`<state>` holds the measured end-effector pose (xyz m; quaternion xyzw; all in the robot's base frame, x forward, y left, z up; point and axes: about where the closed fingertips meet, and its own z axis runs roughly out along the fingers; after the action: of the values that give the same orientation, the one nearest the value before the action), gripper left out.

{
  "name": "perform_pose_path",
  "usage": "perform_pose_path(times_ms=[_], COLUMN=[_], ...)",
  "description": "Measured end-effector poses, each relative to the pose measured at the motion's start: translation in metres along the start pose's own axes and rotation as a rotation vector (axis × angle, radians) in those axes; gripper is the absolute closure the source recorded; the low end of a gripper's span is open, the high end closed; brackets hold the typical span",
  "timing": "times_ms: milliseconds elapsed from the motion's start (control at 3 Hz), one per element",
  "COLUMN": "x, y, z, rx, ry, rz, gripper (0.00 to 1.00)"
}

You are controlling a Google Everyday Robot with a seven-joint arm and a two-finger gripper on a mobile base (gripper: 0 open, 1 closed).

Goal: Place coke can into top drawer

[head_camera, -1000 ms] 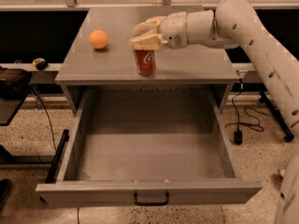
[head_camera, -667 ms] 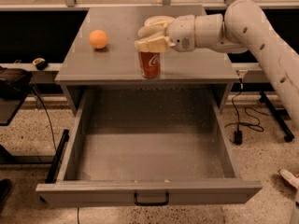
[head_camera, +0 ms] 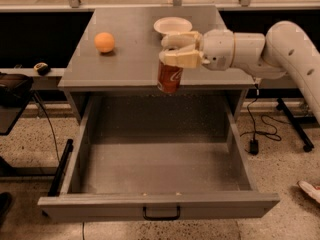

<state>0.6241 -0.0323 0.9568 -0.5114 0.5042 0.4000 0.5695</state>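
My gripper [head_camera: 177,50] is shut on the top of the red coke can [head_camera: 169,77] and holds it upright in the air, at the cabinet top's front edge, over the back of the open drawer. The arm comes in from the right. The top drawer [head_camera: 160,204] is pulled fully out below; it is grey, with speckled inner walls and a black handle [head_camera: 161,214] on its front panel. Nothing lies in the drawer.
An orange ball [head_camera: 104,42] sits on the grey cabinet top [head_camera: 125,64] at the left. A white bowl [head_camera: 172,25] sits at the back middle, just behind the gripper. Cables and a black stand lie on the floor at both sides.
The gripper has lifted the can off the cabinet top and carried it forward, past the front edge, over the open drawer.
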Motion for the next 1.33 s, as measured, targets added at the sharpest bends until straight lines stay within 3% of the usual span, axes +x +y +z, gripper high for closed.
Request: perform_pose_path(times_ms=[333, 667, 1000, 1333], x=[-0.004, -0.003, 0.033, 0.083], y=[0.035, 0.035, 0.056, 0.100], z=[-0.017, -0.016, -0.018, -0.031], rx=[-0.011, -0.012, -0.019, 0.002], ry=[0.057, 0.058, 0.079, 0.100], rz=[-0.015, -0.011, 0.076, 0.192], gripper=[1.00, 1.00, 1.00, 1.00])
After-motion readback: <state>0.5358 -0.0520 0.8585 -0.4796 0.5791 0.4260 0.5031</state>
